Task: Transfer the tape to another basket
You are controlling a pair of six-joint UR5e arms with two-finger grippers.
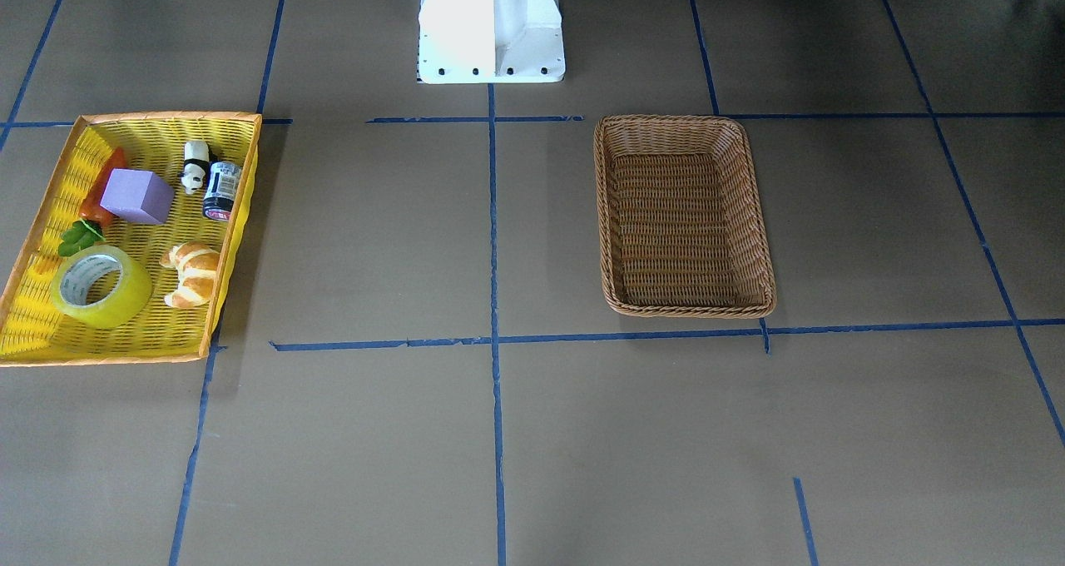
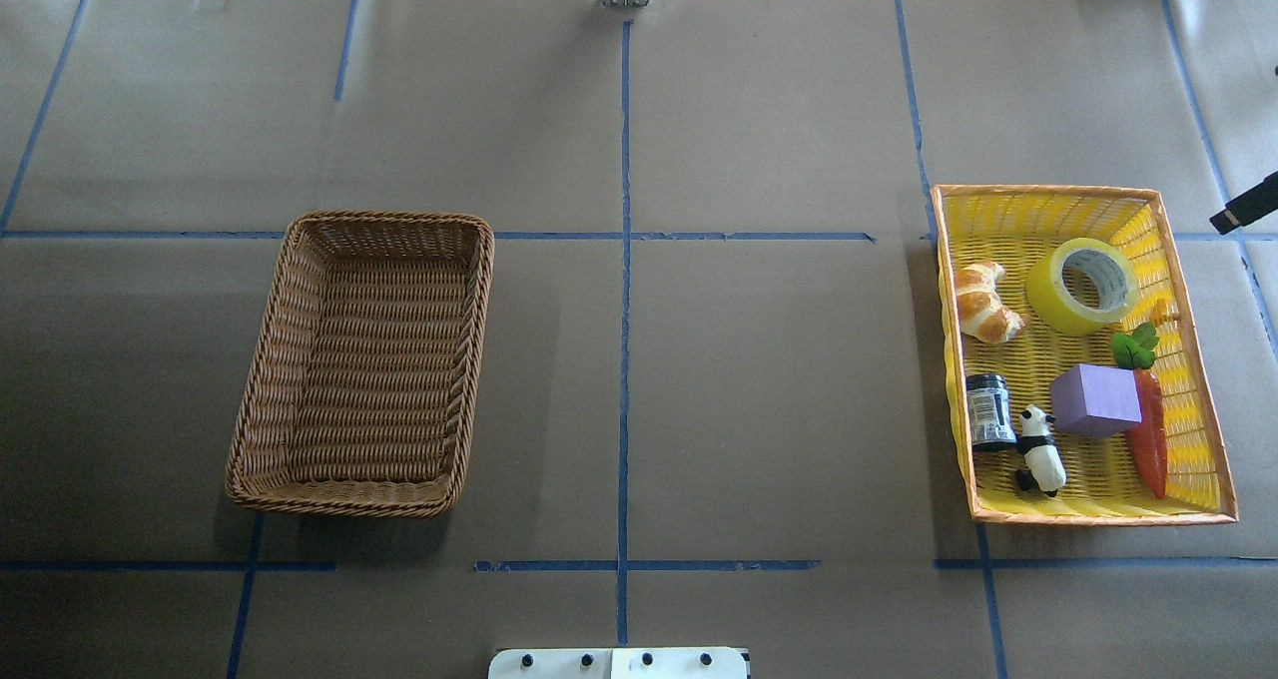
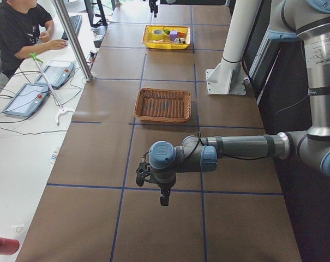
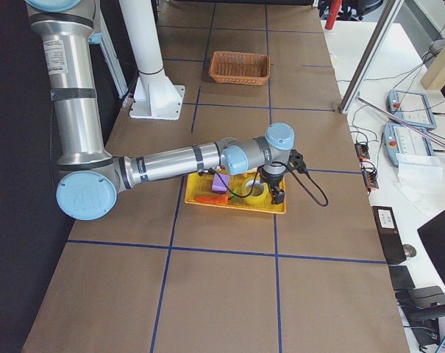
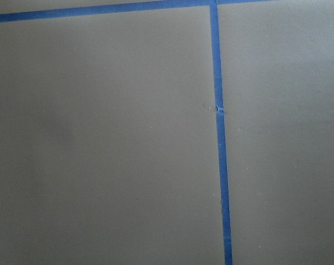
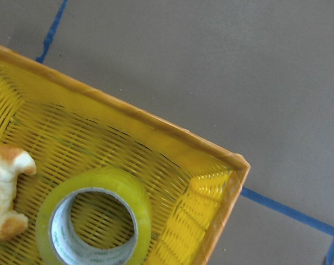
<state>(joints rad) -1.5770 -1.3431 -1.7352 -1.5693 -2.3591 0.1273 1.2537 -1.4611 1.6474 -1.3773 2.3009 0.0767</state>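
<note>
Right gripper (image 4: 277, 195): seen hanging over the outer end of the yellow basket (image 2: 1098, 516), above the tape; how wide the jaws stand cannot be told.
Tape (image 2: 1083, 287): found in the yellow basket's far end from the robot, somewhat tilted, core opening mostly up, not gripped.
Neighbours: croissant (image 2: 983, 303) just beside it, carrot leaves (image 2: 1136, 344) close, purple block (image 2: 1095, 399) a little apart.
Step in hand: judged as the approach to the pick (nothing lifted yet).
How to do it well: gripper to be centred over the roll, one finger put inside the core and one outside the wall, on the side away from croissant and leaves; basket wall to be avoided.
Basket (image 2: 471, 359): brown wicker, well apart across the table, nothing inside.
Left gripper (image 3: 163, 201): parked over bare table beyond the wicker basket, jaw state cannot be told.
</note>
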